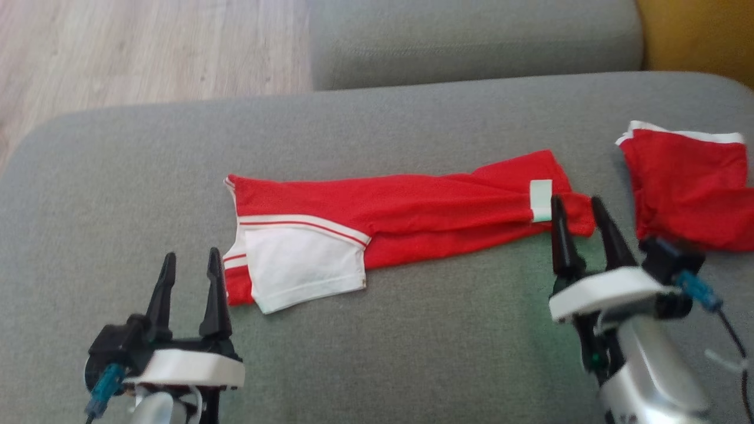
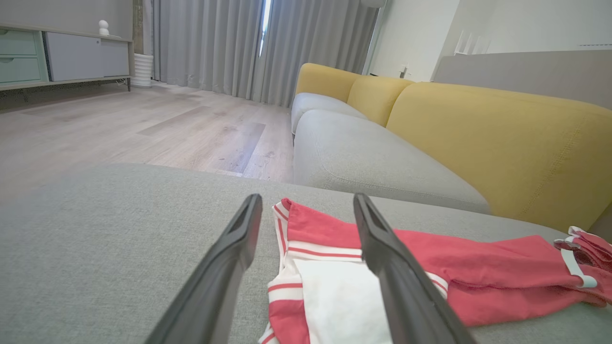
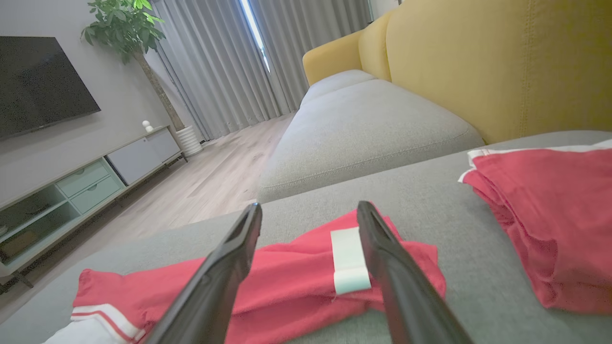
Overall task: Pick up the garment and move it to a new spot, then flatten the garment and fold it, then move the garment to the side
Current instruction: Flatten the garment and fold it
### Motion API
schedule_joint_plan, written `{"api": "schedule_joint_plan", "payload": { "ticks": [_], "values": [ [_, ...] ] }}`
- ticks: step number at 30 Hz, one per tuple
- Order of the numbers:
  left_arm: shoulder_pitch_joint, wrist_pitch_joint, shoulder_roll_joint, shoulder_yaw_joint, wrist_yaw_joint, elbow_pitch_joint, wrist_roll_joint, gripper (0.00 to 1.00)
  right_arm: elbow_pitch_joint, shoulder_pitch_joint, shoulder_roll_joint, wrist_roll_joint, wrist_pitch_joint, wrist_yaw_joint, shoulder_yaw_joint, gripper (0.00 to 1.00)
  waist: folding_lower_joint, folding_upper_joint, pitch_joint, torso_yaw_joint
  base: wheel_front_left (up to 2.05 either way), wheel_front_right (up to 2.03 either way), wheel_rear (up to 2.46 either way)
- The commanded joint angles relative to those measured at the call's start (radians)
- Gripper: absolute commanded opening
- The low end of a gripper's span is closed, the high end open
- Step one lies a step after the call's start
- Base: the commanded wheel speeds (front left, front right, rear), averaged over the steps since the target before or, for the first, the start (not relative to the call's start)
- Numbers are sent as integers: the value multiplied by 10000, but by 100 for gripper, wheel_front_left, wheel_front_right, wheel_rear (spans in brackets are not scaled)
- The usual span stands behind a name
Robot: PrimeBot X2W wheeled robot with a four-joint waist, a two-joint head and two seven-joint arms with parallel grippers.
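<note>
We've got the red garment point(image 1: 412, 206) stretched long, the grey cushion point(image 1: 412, 341) beneath it. Left hand point(image 1: 191, 256) sits just beside its white end and right hand point(image 1: 576, 200) by its labelled end, both with fingers apart and empty.

light: soft daylight via curtains point(image 2: 210, 43) | head view: blurry | shadows: faint

Sofa seat point(image 1: 118, 176): long garment point(image 1: 412, 206) across its middle — folded garment point(image 1: 689, 188) apart, at right.
Behind: second seat cushion point(image 1: 471, 41), floor point(image 1: 147, 53) at left.
</note>
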State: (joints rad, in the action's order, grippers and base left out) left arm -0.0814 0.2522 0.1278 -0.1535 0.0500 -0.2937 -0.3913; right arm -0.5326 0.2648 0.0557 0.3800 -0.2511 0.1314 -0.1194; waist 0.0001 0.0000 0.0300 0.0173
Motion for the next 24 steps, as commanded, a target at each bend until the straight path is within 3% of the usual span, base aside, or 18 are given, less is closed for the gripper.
{"api": "schedule_joint_plan", "payload": {
  "ticks": [1,11,20,24],
  "values": [
    [-628,95,-2,474,110,217,146,100,156,831,-54,-181,-106,-7,-82,100,-1,0,226,142,0,0,0],
    [-1240,95,-295,536,487,11,524,100,-2654,2613,-54,-592,-49,-7,1407,100,-1,0,949,667,0,0,0],
    [-1640,95,-478,395,709,-172,731,100,-6501,4310,-54,-1534,-57,-7,3515,100,-1,0,1458,984,0,0,0],
    [-1765,95,-505,378,751,-203,766,100,-7325,4682,-54,-1863,-24,-7,3938,100,-1,0,1634,1015,0,0,0]
  ]
}}
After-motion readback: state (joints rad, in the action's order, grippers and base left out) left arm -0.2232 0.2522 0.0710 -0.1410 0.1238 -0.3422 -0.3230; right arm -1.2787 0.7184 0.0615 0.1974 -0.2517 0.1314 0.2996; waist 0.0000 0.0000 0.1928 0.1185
